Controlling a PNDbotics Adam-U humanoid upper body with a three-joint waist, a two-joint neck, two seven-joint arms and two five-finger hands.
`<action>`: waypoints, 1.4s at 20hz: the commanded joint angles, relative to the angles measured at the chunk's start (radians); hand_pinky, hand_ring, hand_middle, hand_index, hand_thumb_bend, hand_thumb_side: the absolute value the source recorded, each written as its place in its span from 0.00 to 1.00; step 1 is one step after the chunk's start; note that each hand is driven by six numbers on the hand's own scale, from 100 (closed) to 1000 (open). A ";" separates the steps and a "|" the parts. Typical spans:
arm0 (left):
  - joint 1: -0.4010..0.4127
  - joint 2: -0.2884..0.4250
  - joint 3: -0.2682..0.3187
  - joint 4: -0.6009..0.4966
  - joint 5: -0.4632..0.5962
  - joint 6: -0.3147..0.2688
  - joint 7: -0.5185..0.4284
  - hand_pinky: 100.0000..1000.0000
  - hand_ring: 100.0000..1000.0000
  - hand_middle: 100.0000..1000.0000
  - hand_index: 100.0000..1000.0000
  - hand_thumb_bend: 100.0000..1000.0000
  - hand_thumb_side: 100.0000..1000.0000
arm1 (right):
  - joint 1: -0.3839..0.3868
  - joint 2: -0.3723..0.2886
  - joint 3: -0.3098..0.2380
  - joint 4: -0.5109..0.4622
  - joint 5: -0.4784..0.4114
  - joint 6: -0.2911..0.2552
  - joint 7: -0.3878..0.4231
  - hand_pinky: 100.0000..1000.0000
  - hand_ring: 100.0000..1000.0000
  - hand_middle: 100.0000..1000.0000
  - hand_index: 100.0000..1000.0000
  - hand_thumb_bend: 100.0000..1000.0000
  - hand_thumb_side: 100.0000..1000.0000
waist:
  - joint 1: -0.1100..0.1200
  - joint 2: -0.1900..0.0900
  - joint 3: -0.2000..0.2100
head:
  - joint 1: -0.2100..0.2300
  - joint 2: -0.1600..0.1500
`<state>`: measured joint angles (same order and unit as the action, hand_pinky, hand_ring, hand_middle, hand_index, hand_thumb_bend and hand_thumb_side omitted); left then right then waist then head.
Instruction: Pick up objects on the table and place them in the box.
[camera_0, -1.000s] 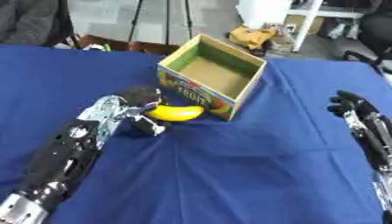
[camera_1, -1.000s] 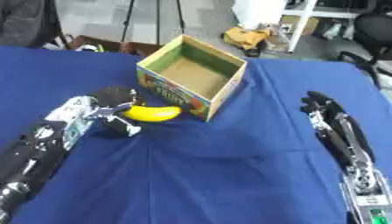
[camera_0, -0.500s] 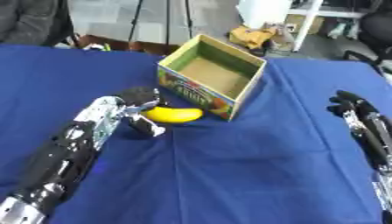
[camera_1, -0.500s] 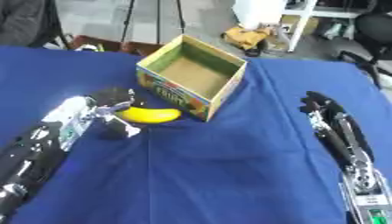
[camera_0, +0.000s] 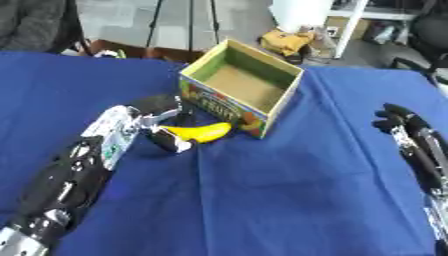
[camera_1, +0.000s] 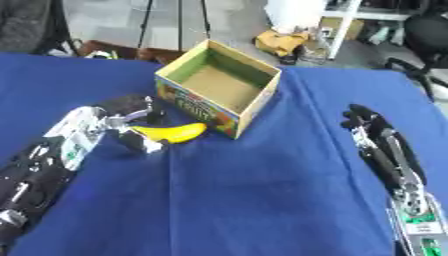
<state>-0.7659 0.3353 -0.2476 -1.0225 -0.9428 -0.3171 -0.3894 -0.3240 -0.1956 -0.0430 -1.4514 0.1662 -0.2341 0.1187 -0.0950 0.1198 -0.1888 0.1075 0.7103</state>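
Slippage is the risk: left hand (camera_0: 144, 122) curls around only the banana (camera_0: 199, 133) end (box (camera_0: 242, 93) just beyond); right hand (camera_1: 367, 125) rests open.

A table draped in a deep blue cloth (camera_0: 262, 200) fills most of the frame, its far edge running along the top. An open cardboard box with a green inside and a printed colourful front (camera_0: 241, 87) stands on it at upper centre. A yellow banana (camera_0: 199, 133) lies on the cloth just beside the box's near left corner.
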 joint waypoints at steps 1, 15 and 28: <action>-0.017 0.022 0.011 -0.018 0.004 0.000 -0.009 0.63 0.50 0.44 0.70 0.32 0.36 | -0.009 -0.015 -0.007 -0.009 0.008 -0.003 0.003 0.83 0.74 0.75 0.88 0.00 0.74 | 0.001 -0.017 0.000 | -0.001 -0.010; -0.020 0.007 0.022 0.032 -0.098 0.026 0.057 0.62 0.49 0.44 0.71 0.31 0.36 | -0.007 -0.013 -0.007 -0.007 0.009 -0.005 0.004 0.83 0.74 0.75 0.88 0.00 0.74 | -0.001 -0.016 -0.003 | -0.003 -0.011; -0.018 -0.001 0.037 0.043 -0.078 0.058 0.099 0.62 0.49 0.44 0.70 0.32 0.37 | -0.006 -0.012 -0.008 -0.005 0.010 -0.006 0.006 0.84 0.74 0.75 0.88 0.00 0.74 | -0.003 -0.014 -0.005 | -0.003 -0.010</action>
<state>-0.7659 0.3287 -0.2170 -0.9717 -1.0199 -0.2579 -0.2853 -0.3204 -0.1947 -0.0431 -1.4483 0.1666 -0.2378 0.1225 -0.0999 0.1188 -0.1912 0.1047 0.7102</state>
